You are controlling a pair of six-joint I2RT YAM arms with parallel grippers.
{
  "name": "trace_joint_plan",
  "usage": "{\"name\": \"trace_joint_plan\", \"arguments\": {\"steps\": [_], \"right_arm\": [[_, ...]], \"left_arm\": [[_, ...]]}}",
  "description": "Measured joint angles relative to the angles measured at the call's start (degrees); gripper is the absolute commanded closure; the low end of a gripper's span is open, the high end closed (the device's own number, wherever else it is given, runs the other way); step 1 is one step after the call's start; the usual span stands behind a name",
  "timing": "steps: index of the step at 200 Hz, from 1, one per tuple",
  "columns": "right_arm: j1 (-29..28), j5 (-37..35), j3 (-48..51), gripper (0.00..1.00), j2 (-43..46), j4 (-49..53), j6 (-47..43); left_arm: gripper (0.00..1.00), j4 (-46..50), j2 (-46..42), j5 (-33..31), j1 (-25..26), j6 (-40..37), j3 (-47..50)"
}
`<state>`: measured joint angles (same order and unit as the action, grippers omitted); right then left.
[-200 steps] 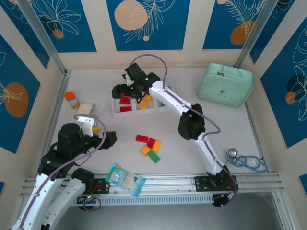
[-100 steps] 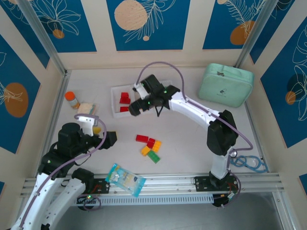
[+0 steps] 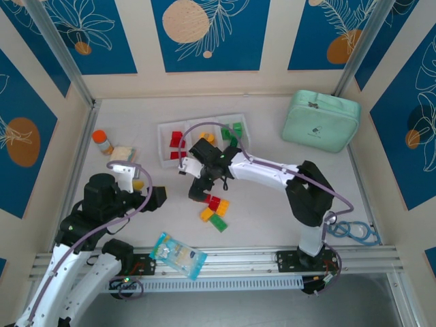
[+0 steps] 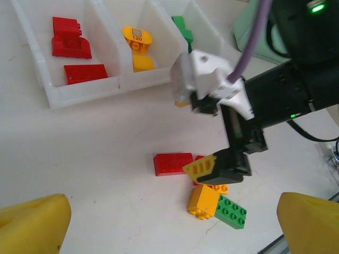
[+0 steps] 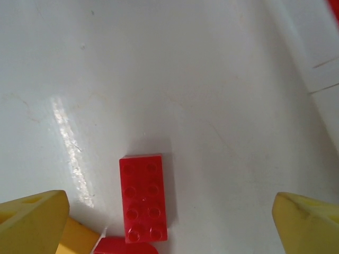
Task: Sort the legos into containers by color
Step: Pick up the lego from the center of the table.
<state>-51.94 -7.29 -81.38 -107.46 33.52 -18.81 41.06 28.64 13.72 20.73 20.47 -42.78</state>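
The right tool (image 3: 198,193) hangs spread wide over the loose legos (image 4: 203,201) on the table (image 3: 259,221), with nothing in it. Its wrist view puts a flat red two-by-four brick (image 5: 143,197) a bit left of centre between the fingers, so grabbing that one looks like the step in hand.

The brick's long side already runs along the fingers' gap, so the tool would close across the short side, which is nice. It should probably shift slightly so the brick sits dead centre. It should also bite toward the brick's far end, because another red piece (image 5: 124,246) touches the near end and an orange brick (image 5: 77,235) sits just beside that corner. Coming down there could snag either one. A straight drop with a low grip should do it.

The brick then belongs in the containers (image 4: 85,90), in the left compartment where the other red bricks (image 4: 71,45) already lie.

The left tool (image 4: 169,225) is spread open too, empty, off to the left of the pile.
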Motion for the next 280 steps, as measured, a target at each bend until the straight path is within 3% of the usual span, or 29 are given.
{"name": "trace_joint_plan", "arguments": {"steps": [71, 150, 230, 280], "right_arm": [[-0.07, -0.26, -7.23, 0.1, -10.54, 7.74, -0.44], [-0.24, -2.19, -8.59, 0.16, -13.62, 12.66, 1.11], [-1.36, -6.88, -9.86, 0.35, -14.84, 13.46, 2.86], [-2.67, -8.37, -12.17, 0.4, -16.31, 16.0, 2.99]], "left_arm": [[0.01, 0.0, 0.44, 0.0, 0.0, -0.02, 0.02], [0.01, 0.0, 0.85, 0.0, -0.26, -0.02, 0.02], [0.01, 0.0, 0.83, 0.0, -0.37, -0.02, 0.02], [0.01, 0.0, 0.83, 0.0, -0.37, 0.0, 0.02]]}}
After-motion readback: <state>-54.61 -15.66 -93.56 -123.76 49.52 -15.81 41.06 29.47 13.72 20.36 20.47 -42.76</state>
